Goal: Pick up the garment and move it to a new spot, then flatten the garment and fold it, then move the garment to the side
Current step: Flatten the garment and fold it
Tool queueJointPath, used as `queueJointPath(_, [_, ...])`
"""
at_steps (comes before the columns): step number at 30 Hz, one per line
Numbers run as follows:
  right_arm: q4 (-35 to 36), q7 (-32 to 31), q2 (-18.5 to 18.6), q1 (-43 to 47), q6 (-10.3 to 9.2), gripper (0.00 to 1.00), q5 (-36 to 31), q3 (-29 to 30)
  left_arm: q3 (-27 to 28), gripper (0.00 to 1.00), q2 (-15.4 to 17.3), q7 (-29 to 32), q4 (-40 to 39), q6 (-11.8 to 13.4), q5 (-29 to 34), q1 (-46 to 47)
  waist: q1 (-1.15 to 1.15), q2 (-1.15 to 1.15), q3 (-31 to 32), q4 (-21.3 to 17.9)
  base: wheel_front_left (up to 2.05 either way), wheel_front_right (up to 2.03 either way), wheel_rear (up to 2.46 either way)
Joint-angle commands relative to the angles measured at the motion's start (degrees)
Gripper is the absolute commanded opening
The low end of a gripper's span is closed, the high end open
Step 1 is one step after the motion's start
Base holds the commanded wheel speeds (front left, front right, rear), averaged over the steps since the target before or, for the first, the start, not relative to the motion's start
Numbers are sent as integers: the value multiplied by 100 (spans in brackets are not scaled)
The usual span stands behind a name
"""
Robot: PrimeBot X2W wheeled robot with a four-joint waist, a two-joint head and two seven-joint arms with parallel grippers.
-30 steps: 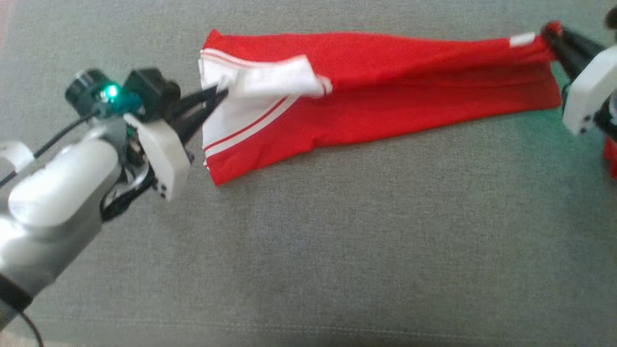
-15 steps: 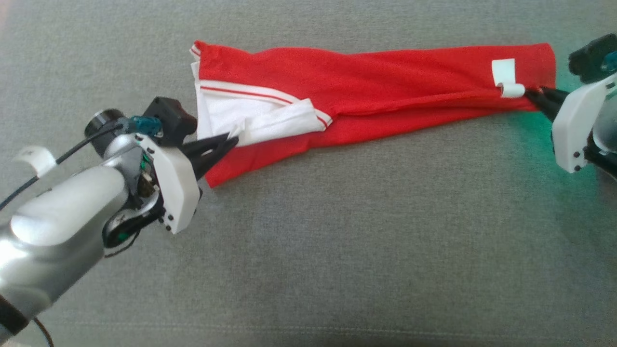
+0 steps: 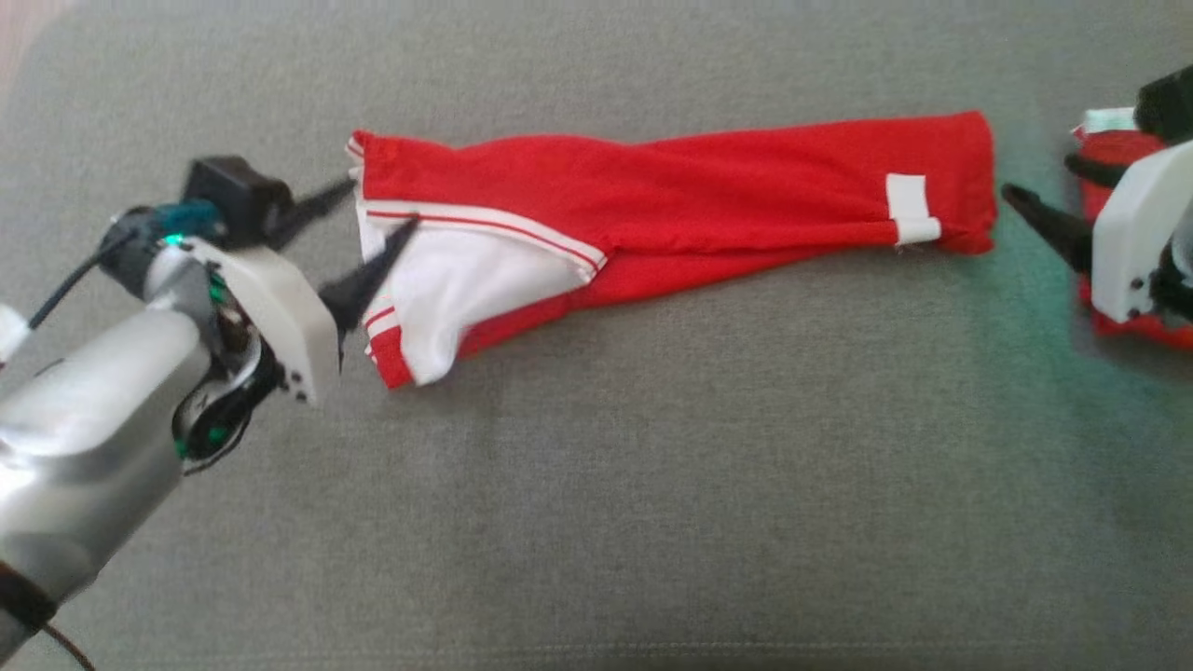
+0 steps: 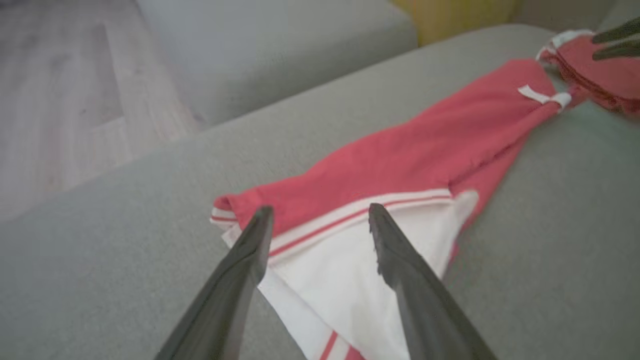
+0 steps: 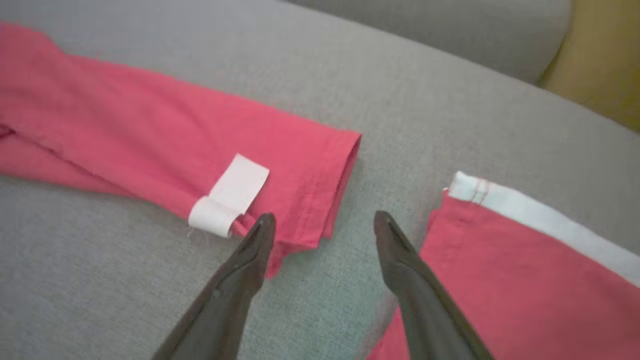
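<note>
The red garment [image 3: 708,196] lies stretched across the grey cushion [image 3: 652,485]. The left gripper [image 3: 382,203] gapes wide at its white-trimmed left end, the right gripper [image 3: 1037,177] wide just beyond its right hem; both hold nothing.

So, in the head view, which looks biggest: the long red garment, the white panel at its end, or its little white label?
Largest to smallest:
1. long red garment
2. white fabric panel
3. small white label
</note>
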State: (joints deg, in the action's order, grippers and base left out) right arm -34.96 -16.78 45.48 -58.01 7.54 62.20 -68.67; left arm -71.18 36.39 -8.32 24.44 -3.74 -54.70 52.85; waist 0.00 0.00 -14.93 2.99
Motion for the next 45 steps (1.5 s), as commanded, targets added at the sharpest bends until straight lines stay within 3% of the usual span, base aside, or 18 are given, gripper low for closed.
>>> queueJointPath(1, [62,88,190,1,-5,100,49,124,345,100,142,-133,-33,85,-44,122,0,0,95,-55,0,0,0])
queueJointPath(8, [70,1012,-99,140,-5,100,527,847,1273,100,-124,-655,-43,797,-101,-146,0,0,357,-136,0,0,0])
queueJointPath(12, [83,1838,-417,351,-5,100,656,1273,2559,100,-389,-665,-570,1134,329,-643,0,0,457,-146,0,0,0])
queueJointPath(17, [37,2827,-930,715,-5,100,596,1690,3926,100,-843,-666,-1124,1242,1215,-1638,0,0,582,-172,0,0,0])
queueJointPath(23, [-93,3170,-1688,1247,-5,100,-129,2486,5069,100,-1565,-667,-1454,961,2090,-2849,0,0,684,-224,0,0,0])
queueJointPath(28, [181,3176,-2445,2122,-5,100,-1406,3901,5620,100,-2154,-667,-1533,603,2825,-3549,0,0,704,-217,0,0,0])
queueJointPath(33, [481,3177,-3241,3032,-5,100,-2818,4949,6201,100,-2738,-667,-1587,153,3495,-4052,0,0,718,-232,0,0,0])
queueJointPath(38, [611,3177,-3601,3237,-5,100,-3432,5515,6402,100,-2953,-667,-1584,-168,3869,-4055,0,0,594,-141,0,0,0])
queueJointPath(45, [111,3104,-3766,2983,-5,100,-4127,6217,6450,100,-3115,-667,-1537,-321,4028,-3876,0,0,285,40,0,0,0])
